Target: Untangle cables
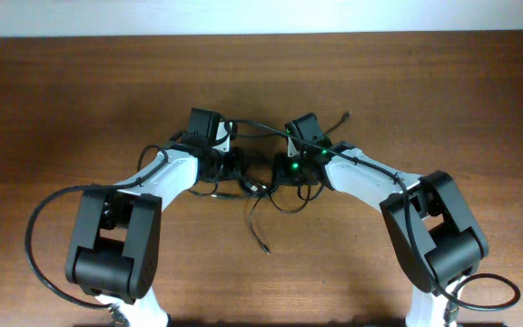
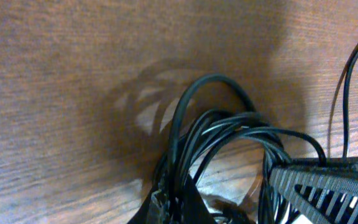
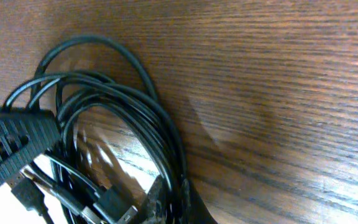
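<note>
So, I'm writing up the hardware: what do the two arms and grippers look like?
The left arm and right arm match: white middle links, bulky black housings near the bases, black wrist ends. A thick black cable loops beside each base. A green light glows on the right wrist.

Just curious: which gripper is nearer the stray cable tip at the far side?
Right. The cable tip lies beyond the right gripper on its outer side; the left gripper sits farther, across the knotted cables.

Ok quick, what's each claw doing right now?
Left claw: closed on the cables.
Right claw: closed on the cables too.
</note>
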{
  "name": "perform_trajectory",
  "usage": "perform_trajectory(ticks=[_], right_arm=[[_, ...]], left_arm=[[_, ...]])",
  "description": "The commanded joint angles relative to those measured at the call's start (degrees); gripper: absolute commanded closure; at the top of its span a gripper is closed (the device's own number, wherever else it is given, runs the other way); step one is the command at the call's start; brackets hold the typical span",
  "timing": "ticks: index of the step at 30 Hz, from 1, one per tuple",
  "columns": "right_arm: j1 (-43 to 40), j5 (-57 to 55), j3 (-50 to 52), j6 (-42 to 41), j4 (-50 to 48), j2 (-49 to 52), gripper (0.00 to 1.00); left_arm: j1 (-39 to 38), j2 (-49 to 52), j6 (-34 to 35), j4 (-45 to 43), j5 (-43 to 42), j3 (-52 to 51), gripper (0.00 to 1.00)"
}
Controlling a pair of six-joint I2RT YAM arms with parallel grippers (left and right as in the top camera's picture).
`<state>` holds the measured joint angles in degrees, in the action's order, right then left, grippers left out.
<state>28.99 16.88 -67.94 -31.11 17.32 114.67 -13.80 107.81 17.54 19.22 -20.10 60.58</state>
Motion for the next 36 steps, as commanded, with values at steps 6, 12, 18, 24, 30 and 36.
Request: perform_trajectory(ticks=[6,12,18,24,30,36], right_arm=[[-0.2,-4.1,0.6,0.9,0.2,2.1,0.96],[-3.3,-0.6,0.6,0.9,0.2,2.1,0.96],[-3.3,-0.6,0.6,0.9,0.2,2.1,0.96],[-3.3,-0.6,0.6,0.9,0.2,2.1,0.96],[-4.0,11.6,0.6,8.7,-1.9,0.6,0.96],[-9.0,16.9,0.6,12.3,3.0,-6.9,0.96]], left_arm=[[2.8,-0.6,-1.3,14.1,-11.8,3.3,1.0],[9.2,-5.6,-1.3,28.4,-25.7,11.6,1.0],[15.8,-10.4,-3.1,28.4,-39.2,11.6,1.0],[20.7,-16.5,-4.4,28.8,-34.2,11.6,1.0],[19.3,-17.8,-4.4,34.4,-8.6,11.6,1.0],[18.4,-17.8,-13.9,37.0,1.8,11.6,1.0]])
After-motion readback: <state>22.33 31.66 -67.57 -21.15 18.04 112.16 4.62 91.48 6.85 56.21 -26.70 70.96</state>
